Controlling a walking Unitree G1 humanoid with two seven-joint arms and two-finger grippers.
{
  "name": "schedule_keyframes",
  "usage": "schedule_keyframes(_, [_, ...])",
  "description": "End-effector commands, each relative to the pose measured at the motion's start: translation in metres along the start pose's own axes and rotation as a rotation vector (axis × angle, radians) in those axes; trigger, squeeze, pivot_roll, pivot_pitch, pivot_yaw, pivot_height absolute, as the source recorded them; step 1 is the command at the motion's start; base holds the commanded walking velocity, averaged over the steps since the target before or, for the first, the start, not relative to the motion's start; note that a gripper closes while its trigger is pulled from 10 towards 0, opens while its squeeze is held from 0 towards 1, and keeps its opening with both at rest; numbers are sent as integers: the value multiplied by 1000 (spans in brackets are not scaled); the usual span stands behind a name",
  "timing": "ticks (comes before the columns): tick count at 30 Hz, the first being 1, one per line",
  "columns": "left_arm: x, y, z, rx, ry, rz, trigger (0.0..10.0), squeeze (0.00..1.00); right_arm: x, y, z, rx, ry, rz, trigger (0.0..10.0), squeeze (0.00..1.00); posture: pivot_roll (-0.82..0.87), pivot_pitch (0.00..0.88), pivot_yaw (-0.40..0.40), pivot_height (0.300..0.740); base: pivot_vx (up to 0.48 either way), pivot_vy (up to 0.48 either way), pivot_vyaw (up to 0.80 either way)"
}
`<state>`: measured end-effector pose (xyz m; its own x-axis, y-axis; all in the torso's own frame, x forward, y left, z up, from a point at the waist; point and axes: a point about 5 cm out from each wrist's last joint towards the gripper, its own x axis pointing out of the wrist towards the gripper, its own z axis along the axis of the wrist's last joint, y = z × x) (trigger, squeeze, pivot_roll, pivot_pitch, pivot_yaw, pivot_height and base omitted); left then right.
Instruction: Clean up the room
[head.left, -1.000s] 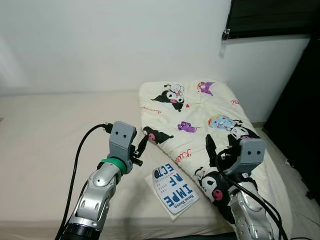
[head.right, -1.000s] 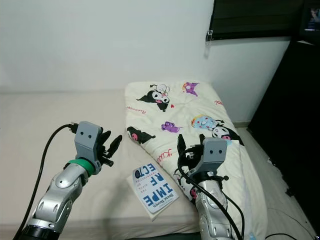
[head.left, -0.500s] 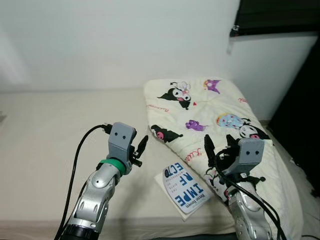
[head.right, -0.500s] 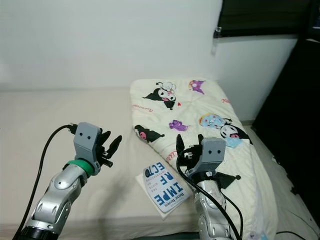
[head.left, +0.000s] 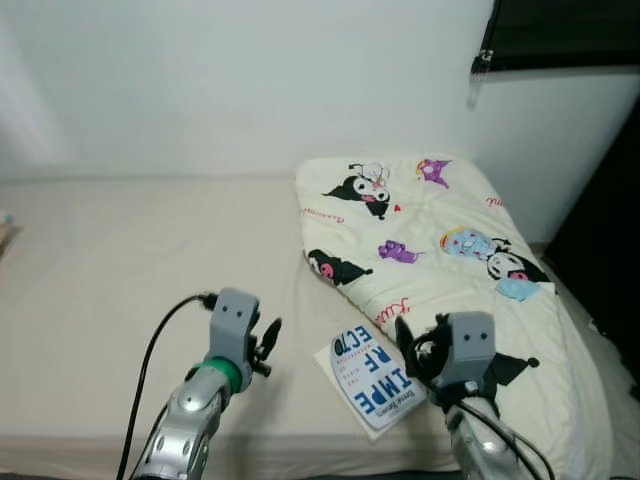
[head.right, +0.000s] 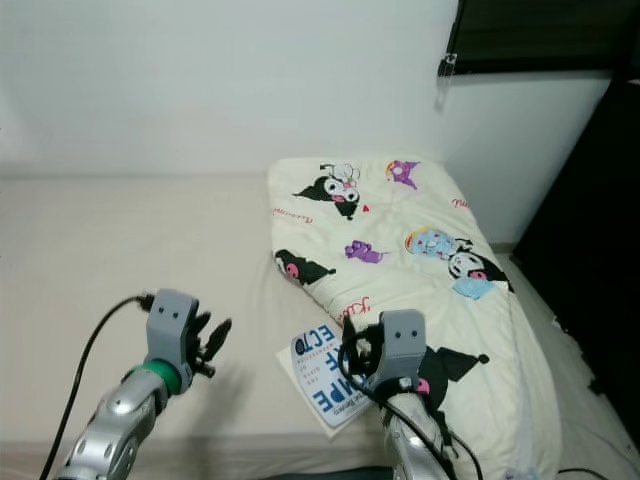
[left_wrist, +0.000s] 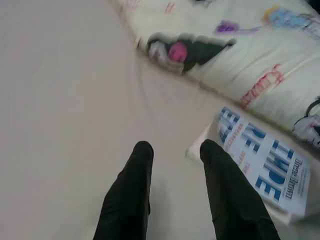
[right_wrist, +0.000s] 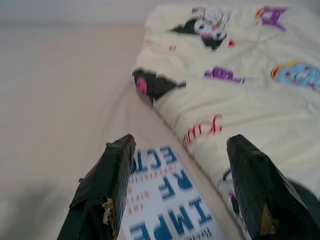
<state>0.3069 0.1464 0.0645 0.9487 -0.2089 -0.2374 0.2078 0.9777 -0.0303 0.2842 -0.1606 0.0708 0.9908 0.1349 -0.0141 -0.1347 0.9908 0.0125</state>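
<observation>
A white book with big blue letters lies flat on the beige bed sheet near the bed's front edge, its far side against a cream quilt with cartoon prints. My right gripper hovers just above the book's right part, fingers open wide, nothing held. In the right wrist view the book sits between them. My left gripper hangs open over bare sheet to the book's left. In the left wrist view the book lies just beyond one fingertip.
The quilt covers the bed's right half and drapes over its right side. A white wall runs behind the bed. A dark window frame and dark furniture stand at the right. The bed's front edge is close below both arms.
The head camera has turned left and tipped, so the whole scene shifted. Both arms have dropped lower, and the right gripper has come down closer over the book.
</observation>
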Motion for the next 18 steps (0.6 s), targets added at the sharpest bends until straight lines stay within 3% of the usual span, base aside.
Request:
schedule_keyframes(1, [-1, 5, -2, -43, -6, 35, 10000, 0, -3, -2, -6, -14, 30, 12, 10000, 0, -218, 80, 51, 740, 0, 0, 0])
schedule_keyframes(10, [3, -8, 24, -110, -127, 53, 10000, 0, 8, -7, 6, -47, 1, 31, 10000, 0, -196, 90, 27, 740, 0, 0, 0])
schedule_keyframes(18, [3, -21, 50, -34, -240, -6, 10000, 0, 19, 7, 13, -30, -40, 43, 10000, 0, -159, 95, 49, 740, 0, 0, 0])
